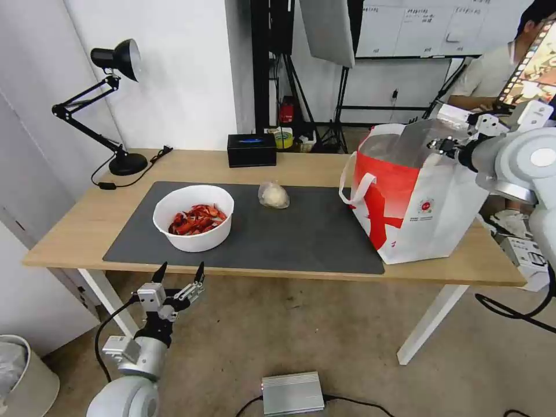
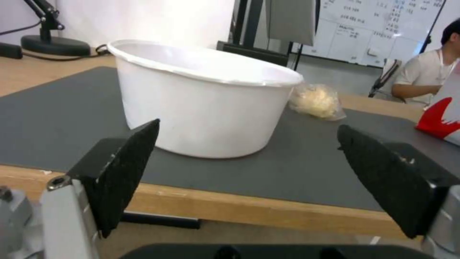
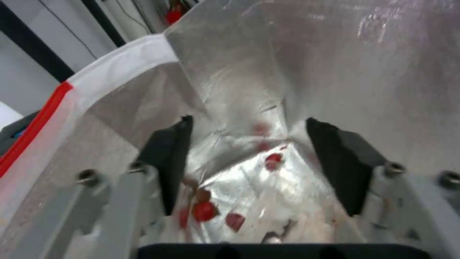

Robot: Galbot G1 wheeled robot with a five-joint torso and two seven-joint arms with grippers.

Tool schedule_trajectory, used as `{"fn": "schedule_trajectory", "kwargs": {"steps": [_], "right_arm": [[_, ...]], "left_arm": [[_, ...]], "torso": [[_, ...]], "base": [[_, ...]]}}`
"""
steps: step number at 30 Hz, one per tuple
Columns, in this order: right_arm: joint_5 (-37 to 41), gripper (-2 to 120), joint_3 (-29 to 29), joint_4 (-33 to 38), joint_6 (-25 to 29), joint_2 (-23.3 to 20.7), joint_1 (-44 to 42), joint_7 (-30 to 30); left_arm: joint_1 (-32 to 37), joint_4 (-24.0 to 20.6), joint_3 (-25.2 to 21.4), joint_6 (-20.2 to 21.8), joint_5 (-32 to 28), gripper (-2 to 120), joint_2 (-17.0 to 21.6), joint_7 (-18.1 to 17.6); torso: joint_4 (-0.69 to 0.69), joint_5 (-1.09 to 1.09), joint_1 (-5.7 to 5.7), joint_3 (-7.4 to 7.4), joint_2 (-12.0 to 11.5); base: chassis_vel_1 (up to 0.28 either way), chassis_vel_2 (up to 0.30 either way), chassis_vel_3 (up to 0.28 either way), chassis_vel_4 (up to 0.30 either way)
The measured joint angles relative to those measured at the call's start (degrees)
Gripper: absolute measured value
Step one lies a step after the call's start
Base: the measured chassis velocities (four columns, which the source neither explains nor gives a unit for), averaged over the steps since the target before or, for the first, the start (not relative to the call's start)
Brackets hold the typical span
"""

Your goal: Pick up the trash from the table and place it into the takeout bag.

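Left end effector (image 1: pixel 179 273): fingers spread wide with nothing between them; flat pads faced with coarse black foam on grey metal mounts. It sits just off the near edge of the counter, above its surface, pointed at the bowl.
Right end effector (image 3: pixel 249 162): fingers parted and empty; black textured pads on bolted grey brackets. It is poised over the mouth of the bag at the far right, pointing down inside.
Bowl (image 1: pixel 193 216): round, white, smooth-walled with a thin rolled rim; it stands upright on the left half of the mat and holds glossy red shells (image 1: pixel 197 219).
Small bag (image 1: pixel 273 195): clear crinkled film around a pale, lumpy mass; it lies on the mat behind and to the right of the bowl, apart from it.
Red scraps (image 3: pixel 249 187): small, scattered, blurred, lying at the bottom of the bag.
Bag (image 1: pixel 411 214): tall red-and-white tote, creased silver foil lining, white strap handles, small round red logo; it stands upright on the right end of the counter, touching the mat's right edge.
Mat (image 1: pixel 313 237): dark grey, rectangular, matte.
Counter (image 1: pixel 75 226): light wood top, white legs.
Tissue box (image 1: pixel 251 150): black, rectangular, at the far edge.
Desk lamp (image 1: pixel 110 104): black, jointed arm, round base, far left corner.
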Motion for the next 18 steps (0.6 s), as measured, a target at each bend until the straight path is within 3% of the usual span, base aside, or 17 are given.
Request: {"fn": "schedule_trajectory", "kwargs": {"steps": [5,8,9,12,13,16,18], "right_arm": [[-0.6,83,0.8,0.5,0.4,0.3,-0.5,-0.2],[-9.1,97,1.1,1.9,5.0,-0.2,-2.3,-8.5],[-9.1,97,1.1,1.9,5.0,-0.2,-2.3,-8.5],[-18.6,100,1.7,3.6,12.4,-0.6,-5.9,-18.2],[-18.6,100,1.7,3.6,12.4,-0.6,-5.9,-18.2],[-26.6,100,3.4,5.7,20.5,-0.8,-10.8,-26.8],[-28.5,100,3.8,6.2,22.5,-0.9,-12.1,-28.8]], "left_arm": [[0.1,0.0,0.0,-0.1,0.1,100,-0.2,0.0],[0.3,-0.1,-0.1,-0.1,0.1,100,-0.1,0.0],[0.3,-0.1,-0.1,-0.1,0.1,100,-0.1,0.0],[0.4,-0.3,-0.2,-0.1,0.1,100,-0.1,0.0],[0.4,-0.3,-0.2,-0.1,0.1,100,-0.1,0.0],[0.6,-0.4,-0.4,-0.2,0.1,100,-0.2,0.0],[0.7,-0.4,-0.4,-0.2,0.1,100,-0.2,0.0]], "torso": [[0.00,0.00,0.00,0.00,0.0],[0.00,-0.01,0.00,0.00,0.0],[0.00,-0.01,0.00,0.00,0.0],[0.00,0.00,0.00,0.00,0.0],[0.00,0.00,0.00,0.00,0.0],[0.00,0.00,0.00,0.00,0.0],[0.00,0.00,0.00,0.00,0.0]], "base": [[0.000,0.000,0.000,0.000],[0.000,0.000,0.000,0.000],[0.000,0.000,0.000,0.000],[0.000,0.000,0.000,0.000],[0.000,0.000,0.000,0.000],[0.000,0.000,0.000,0.000],[0.000,0.000,0.000,0.000]]}}
